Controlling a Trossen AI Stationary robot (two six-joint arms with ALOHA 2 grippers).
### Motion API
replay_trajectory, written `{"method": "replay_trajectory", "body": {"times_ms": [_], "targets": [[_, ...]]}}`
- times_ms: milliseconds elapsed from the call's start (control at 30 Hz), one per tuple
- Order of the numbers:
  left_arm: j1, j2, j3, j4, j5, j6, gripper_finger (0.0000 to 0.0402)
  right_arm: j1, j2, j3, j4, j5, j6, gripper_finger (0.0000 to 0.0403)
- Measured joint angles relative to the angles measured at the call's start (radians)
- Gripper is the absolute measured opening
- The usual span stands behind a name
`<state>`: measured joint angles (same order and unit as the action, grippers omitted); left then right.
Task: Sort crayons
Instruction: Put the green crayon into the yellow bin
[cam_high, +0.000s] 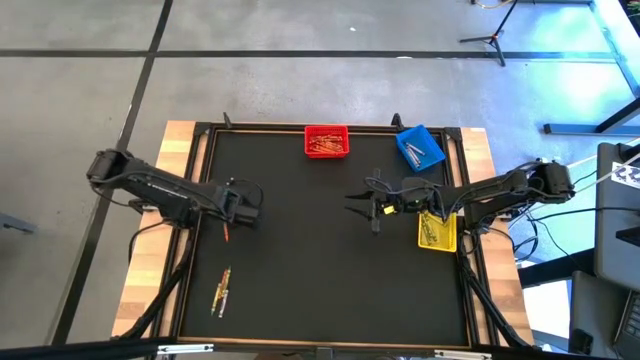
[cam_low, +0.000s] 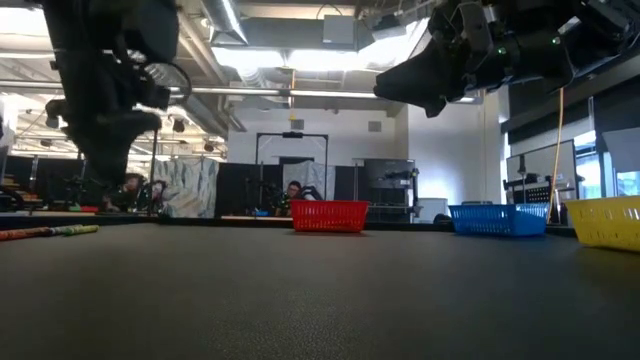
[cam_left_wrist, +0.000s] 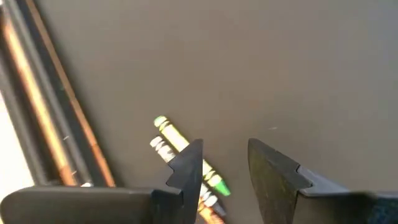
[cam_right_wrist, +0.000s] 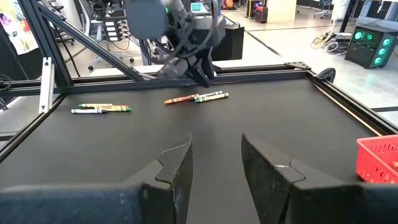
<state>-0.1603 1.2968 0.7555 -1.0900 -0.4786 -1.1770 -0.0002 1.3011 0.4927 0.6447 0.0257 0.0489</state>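
Two clusters of crayons lie on the black mat. One cluster (cam_high: 226, 232) (cam_right_wrist: 196, 98) lies just below my left gripper (cam_high: 248, 210); the other (cam_high: 222, 290) (cam_right_wrist: 99, 109) lies nearer the front-left corner. In the left wrist view, green and yellow crayons (cam_left_wrist: 186, 158) lie beside and partly behind one finger of my left gripper (cam_left_wrist: 224, 165), which is open, tipped downward and holds nothing. The low view shows it above the mat. My right gripper (cam_high: 358, 207) (cam_right_wrist: 214, 155) hovers open and level over the mat's middle right, holding nothing.
A red bin (cam_high: 326, 141) with crayons stands at the far edge, a blue bin (cam_high: 420, 147) at the far right, and a yellow bin (cam_high: 437, 230) by the right edge under the right arm. A raised black frame (cam_high: 200, 180) rims the mat. Open mat lies between the arms.
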Motion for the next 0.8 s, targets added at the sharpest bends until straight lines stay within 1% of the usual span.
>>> {"method": "replay_trajectory", "body": {"times_ms": [200, 367, 433, 567, 800], "targets": [[0.051, 0.057, -0.006, -0.047, 0.013, 0.000, 0.0119, 0.000, 0.000, 0.000, -0.004, 0.000, 0.000, 0.0134], [0.111, 0.058, -0.062, -0.035, 0.027, -0.005, 0.0119, 0.000, 0.000, 0.000, -0.020, 0.000, 0.000, 0.0134], [0.143, 0.058, -0.093, -0.008, 0.040, -0.005, 0.0119, 0.000, 0.000, 0.000, -0.020, 0.000, 0.000, 0.0134], [0.195, 0.058, -0.141, 0.109, 0.094, 0.059, 0.0119, 0.000, 0.000, 0.000, -0.019, 0.000, 0.000, 0.0134], [0.258, 0.058, -0.192, 0.153, 0.121, 0.091, 0.0119, 0.000, 0.000, 0.000, -0.018, 0.001, 0.000, 0.0134]]}}
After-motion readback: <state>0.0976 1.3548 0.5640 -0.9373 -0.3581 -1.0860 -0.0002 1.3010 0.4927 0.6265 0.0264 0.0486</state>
